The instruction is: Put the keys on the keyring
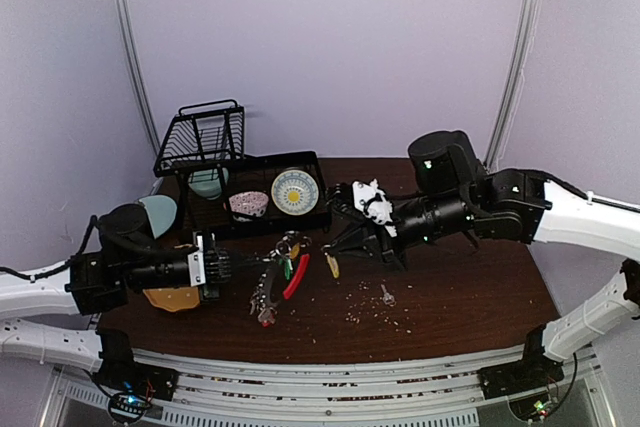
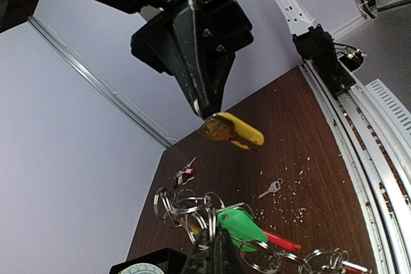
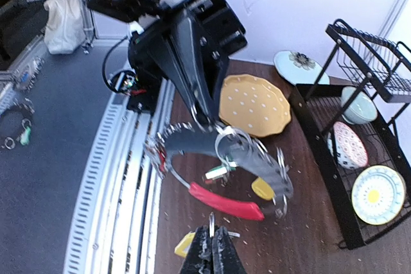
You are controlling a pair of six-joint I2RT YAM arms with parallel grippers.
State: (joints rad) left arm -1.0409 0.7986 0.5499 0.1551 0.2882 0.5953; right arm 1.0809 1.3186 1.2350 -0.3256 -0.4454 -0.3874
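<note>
The keyring [image 1: 285, 272] is a bunch of silver rings with a thick red clip [image 1: 296, 276] and a green tag [image 2: 243, 225]. It is lifted at the rings, and its chain trails down to the table. My left gripper [image 1: 267, 270] is shut on its rings, as the left wrist view [image 2: 215, 248] shows. My right gripper [image 1: 328, 250] is shut on a yellow-tagged key [image 1: 332, 267] just right of the ring; the right wrist view shows this gripper [image 3: 213, 239] too. In the left wrist view a loose silver key [image 2: 271, 188] and a small bunch of keys [image 2: 184, 173] lie on the table.
A black dish rack [image 1: 322, 212] with plates stands behind the grippers, and a wire basket [image 1: 200, 137] is at the back left. A yellow plate [image 1: 172, 299] and a teal plate [image 1: 160, 212] lie by the left arm. Crumbs [image 1: 365, 307] are scattered on the brown table.
</note>
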